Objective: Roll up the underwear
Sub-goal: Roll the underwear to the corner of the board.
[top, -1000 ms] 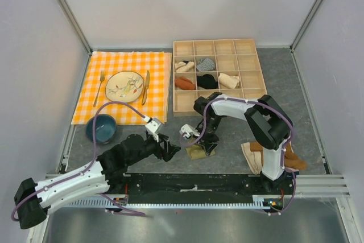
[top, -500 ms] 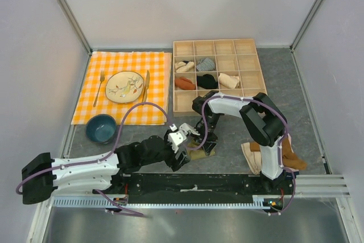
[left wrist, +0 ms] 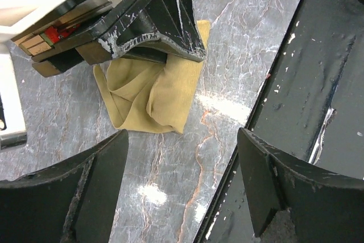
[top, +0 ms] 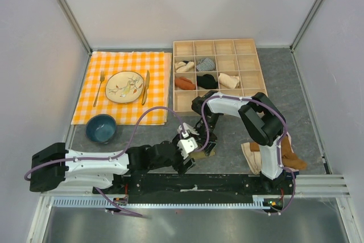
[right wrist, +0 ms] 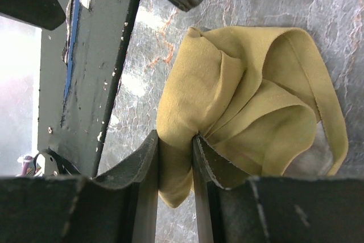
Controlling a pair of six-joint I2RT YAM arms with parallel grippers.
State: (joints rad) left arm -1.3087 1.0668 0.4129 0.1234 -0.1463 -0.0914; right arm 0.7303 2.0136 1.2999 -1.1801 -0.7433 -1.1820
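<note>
The underwear (top: pixel 201 153) is a crumpled olive-khaki bundle on the grey marbled table, near the black front rail. My right gripper (top: pixel 205 145) stands over it, shut on a fold of the fabric (right wrist: pixel 244 101); the right gripper (right wrist: pixel 175 140) pinches it between both pads. My left gripper (top: pixel 190 158) is open and empty just to the left of the bundle. In the left wrist view the underwear (left wrist: pixel 153 98) lies ahead of the open left gripper (left wrist: pixel 182 140), under the right gripper's black fingers (left wrist: pixel 165 32). No cream waistband shows.
A wooden compartment box (top: pixel 216 75) with several rolled garments stands behind. An orange checked cloth (top: pixel 122 86) with plate and cutlery and a blue bowl (top: pixel 101 127) are at the left. A pile of rust-brown and cream garments (top: pixel 284 155) lies at the right. The black rail (top: pixel 193 183) runs along the front.
My left arm has swung right and stretched out low, bringing its open gripper up beside the underwear. My right gripper has stayed on the bundle.
</note>
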